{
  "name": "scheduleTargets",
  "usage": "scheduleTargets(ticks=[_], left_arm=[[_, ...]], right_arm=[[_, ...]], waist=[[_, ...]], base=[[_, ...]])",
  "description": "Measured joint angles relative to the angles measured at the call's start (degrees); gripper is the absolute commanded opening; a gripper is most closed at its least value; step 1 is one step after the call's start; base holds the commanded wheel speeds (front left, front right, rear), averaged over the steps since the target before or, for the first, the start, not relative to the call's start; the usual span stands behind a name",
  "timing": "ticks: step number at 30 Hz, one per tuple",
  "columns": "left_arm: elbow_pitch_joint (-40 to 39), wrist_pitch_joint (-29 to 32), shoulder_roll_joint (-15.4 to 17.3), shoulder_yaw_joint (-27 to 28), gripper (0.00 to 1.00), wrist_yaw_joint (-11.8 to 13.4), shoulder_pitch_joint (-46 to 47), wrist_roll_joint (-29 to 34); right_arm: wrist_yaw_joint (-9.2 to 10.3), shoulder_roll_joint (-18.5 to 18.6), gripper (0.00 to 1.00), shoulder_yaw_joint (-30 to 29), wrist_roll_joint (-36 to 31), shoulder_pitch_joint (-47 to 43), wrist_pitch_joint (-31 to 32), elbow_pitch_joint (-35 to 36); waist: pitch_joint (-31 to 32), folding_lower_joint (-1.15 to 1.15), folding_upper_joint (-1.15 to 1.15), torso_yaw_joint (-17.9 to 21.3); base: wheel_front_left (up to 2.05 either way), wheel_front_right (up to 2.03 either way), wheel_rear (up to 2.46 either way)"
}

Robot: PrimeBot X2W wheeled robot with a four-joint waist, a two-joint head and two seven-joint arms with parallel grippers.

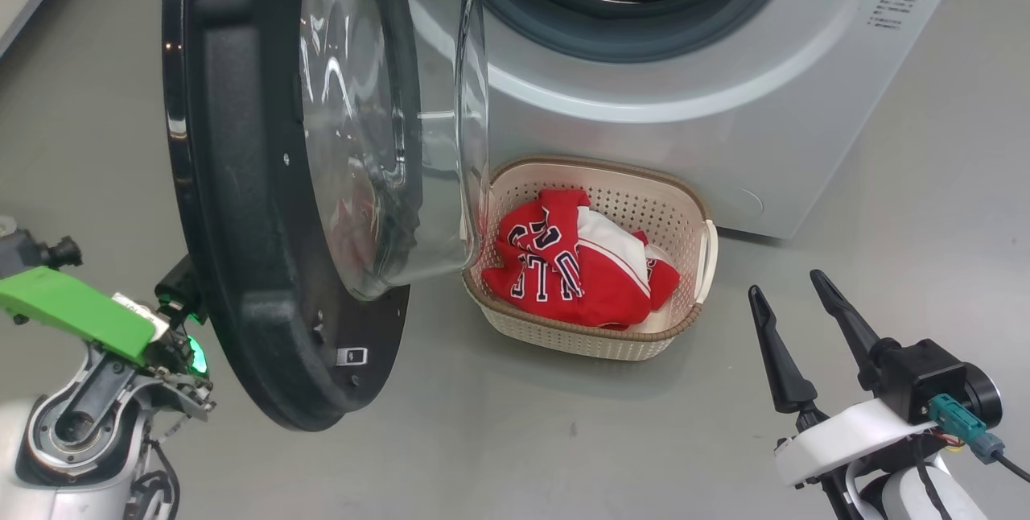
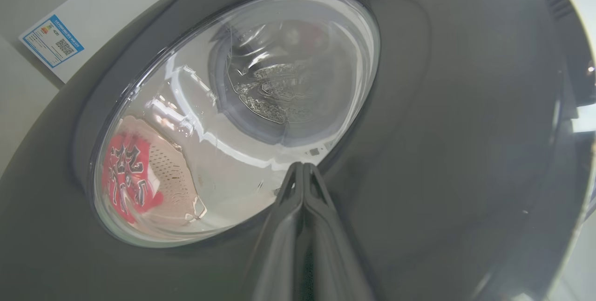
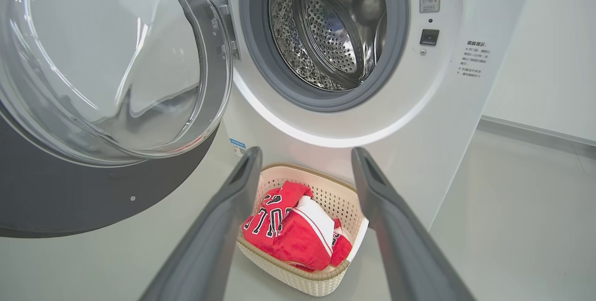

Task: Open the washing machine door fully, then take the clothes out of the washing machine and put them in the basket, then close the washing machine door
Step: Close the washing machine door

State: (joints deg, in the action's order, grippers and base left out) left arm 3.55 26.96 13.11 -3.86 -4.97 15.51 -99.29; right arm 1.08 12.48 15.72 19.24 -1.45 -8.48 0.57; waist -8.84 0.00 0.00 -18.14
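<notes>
Clothes point(image 1: 563, 278) red, white-panelled, dark lettering, bunched in basket point(image 1: 636, 200); left jaws pressed together, right jaws spread, empty.

Grey floor point(image 1: 563, 439) under basket point(image 1: 563, 337) and washing machine point(image 1: 644, 134)

1. My washing machine door point(image 1: 233, 206) stands swung open on the left, its glass bowl bulging toward the machine.
2. The white washing machine point(image 1: 724, 69) shows its steel drum point(image 3: 326, 35).
3. Crumpled red jerseys point(image 1: 563, 270), one or several, I can't tell, fill the cream basket point(image 1: 636, 198) at its foot.
</notes>
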Motion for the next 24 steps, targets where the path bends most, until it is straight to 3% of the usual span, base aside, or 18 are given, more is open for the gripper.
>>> scheduleTargets(ticks=[24], left_arm=[[-3.8, 2.3, -5.0, -4.7, 0.00, -1.2, -0.2, -0.4]], right_arm=[[-1.00, -1.7, 1.00, 0.7, 1.3, 3.5, -1.4, -1.6]], waist=[[-2.4, 0.00, 0.00, 13.1]], base=[[0.00, 0.00, 0.00]])
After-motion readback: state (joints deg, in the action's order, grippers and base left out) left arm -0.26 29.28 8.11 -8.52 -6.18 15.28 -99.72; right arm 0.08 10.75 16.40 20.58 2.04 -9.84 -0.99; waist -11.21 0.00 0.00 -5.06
